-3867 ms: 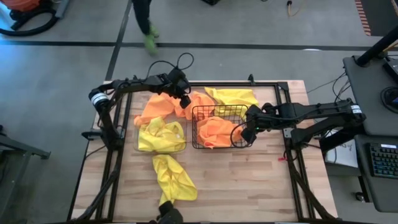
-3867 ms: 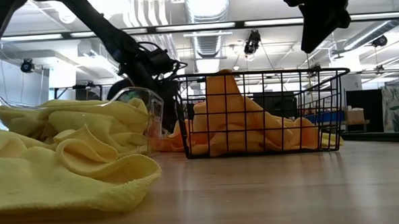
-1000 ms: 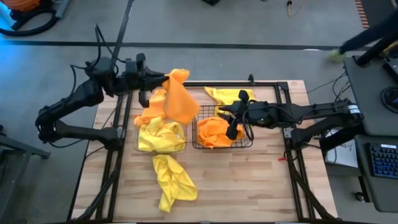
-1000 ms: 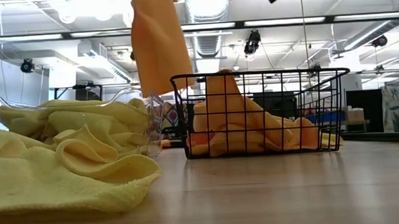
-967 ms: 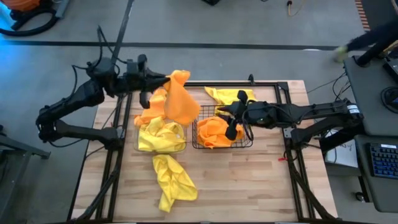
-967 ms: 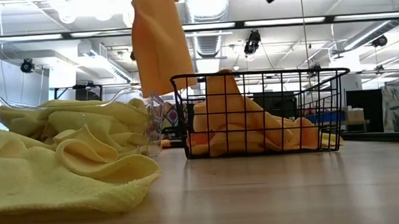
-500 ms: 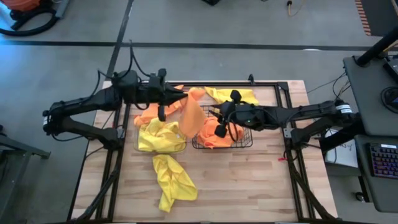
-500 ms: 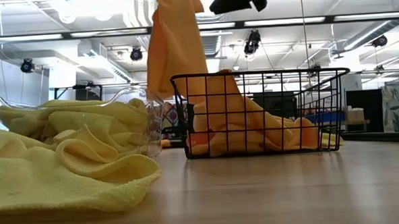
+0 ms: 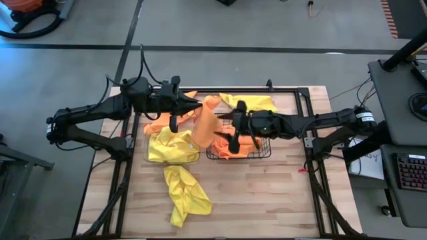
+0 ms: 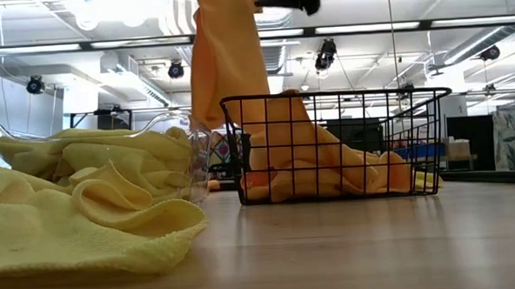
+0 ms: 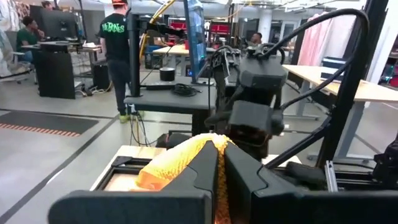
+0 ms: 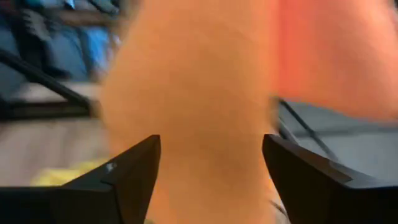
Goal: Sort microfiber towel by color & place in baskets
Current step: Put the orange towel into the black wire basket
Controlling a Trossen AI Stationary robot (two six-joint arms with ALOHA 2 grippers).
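Since half a second ago, the right gripper [image 9: 227, 128] has been moved a little toward the picture's left and its fingers are now spread wide on both sides of the hanging orange towel [image 9: 205, 127]. That towel is held by the left gripper [image 9: 193, 107], pinched shut on its top, at the upper centre of the high view, above the left edge of the black wire basket [image 9: 263, 152]. Yellow towels are seen in the clear basket [image 10: 198, 138] left of it.
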